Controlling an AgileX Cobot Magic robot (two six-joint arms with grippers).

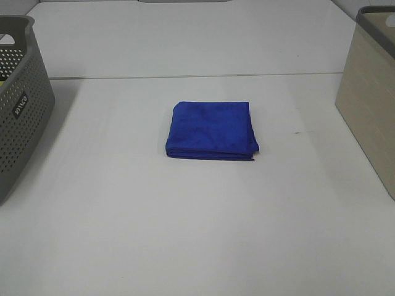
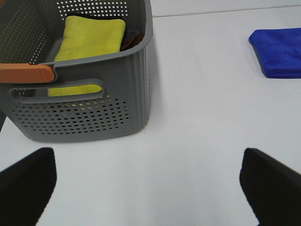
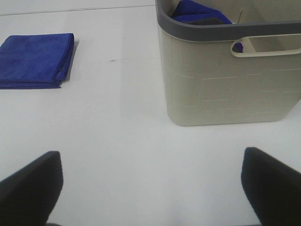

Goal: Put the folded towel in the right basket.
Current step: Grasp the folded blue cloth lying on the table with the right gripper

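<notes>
Exterior high: blue folded towel lay flat on white table, well apart from beige basket | my right gripper spread wide, empty; left gripper likewise | best pinch: towel's folded edge, all layers together.

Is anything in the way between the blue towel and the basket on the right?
No, nothing visible. Only bare table lies between the blue towel and the beige basket, and between the open right gripper and the towel. The basket's top is open, with a blue cloth already inside.
</notes>
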